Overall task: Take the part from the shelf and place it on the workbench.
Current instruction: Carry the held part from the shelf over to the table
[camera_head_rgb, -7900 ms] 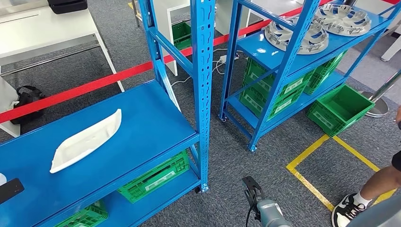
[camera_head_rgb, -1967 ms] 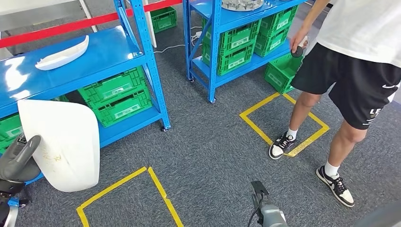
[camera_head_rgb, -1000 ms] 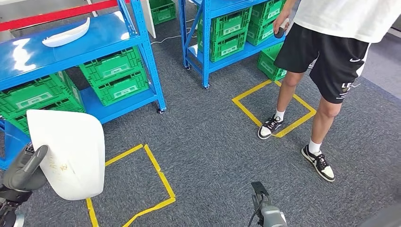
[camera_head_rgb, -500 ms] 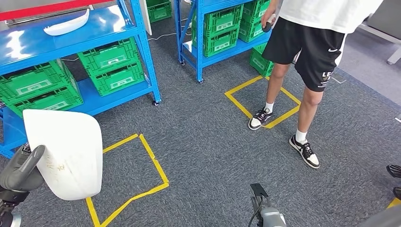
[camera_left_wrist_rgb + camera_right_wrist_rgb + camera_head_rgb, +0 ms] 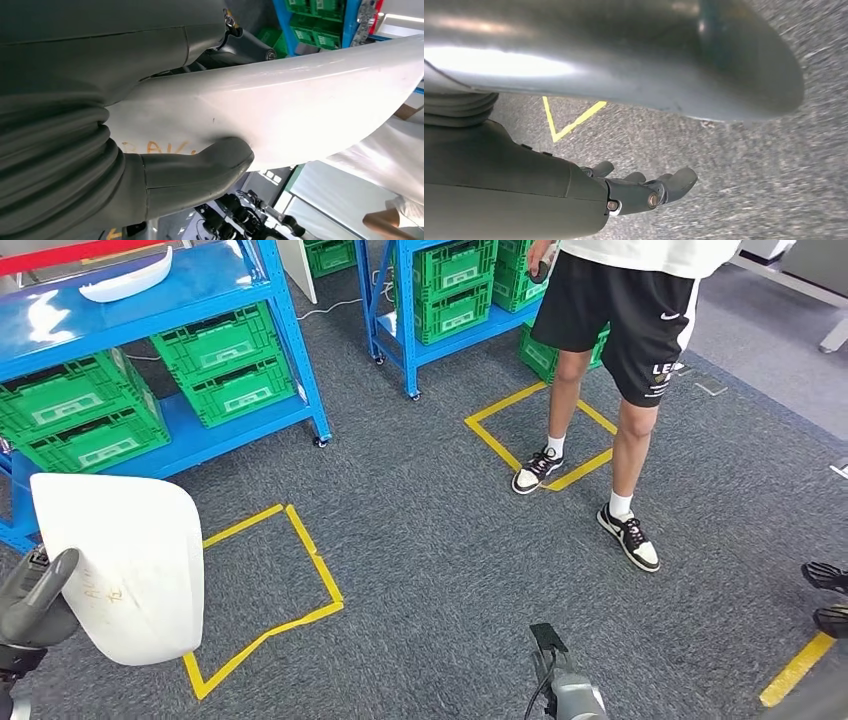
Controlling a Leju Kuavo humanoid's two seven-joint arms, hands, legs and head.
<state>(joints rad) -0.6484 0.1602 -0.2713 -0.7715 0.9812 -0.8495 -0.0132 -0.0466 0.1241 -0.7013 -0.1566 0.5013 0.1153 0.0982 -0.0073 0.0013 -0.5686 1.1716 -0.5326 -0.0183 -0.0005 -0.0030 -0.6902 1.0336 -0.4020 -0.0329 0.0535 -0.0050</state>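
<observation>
The left robot hand (image 5: 35, 602) clamps the large curved white plastic part (image 5: 125, 565), whose panel hides its fingers; orange writing is half covered. The right robot hand (image 5: 644, 190) hangs empty, fingers loosely apart.

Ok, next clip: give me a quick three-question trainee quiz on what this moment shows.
1. True or false: the left hand grips the white panel.
2. Which is on the blue shelf top? A) a second white part B) a green crate C) a shoe
3. Fill in: the person has one shoe on a square of ____ floor tape.

Key: 1 true; 2 A; 3 yellow.
</observation>
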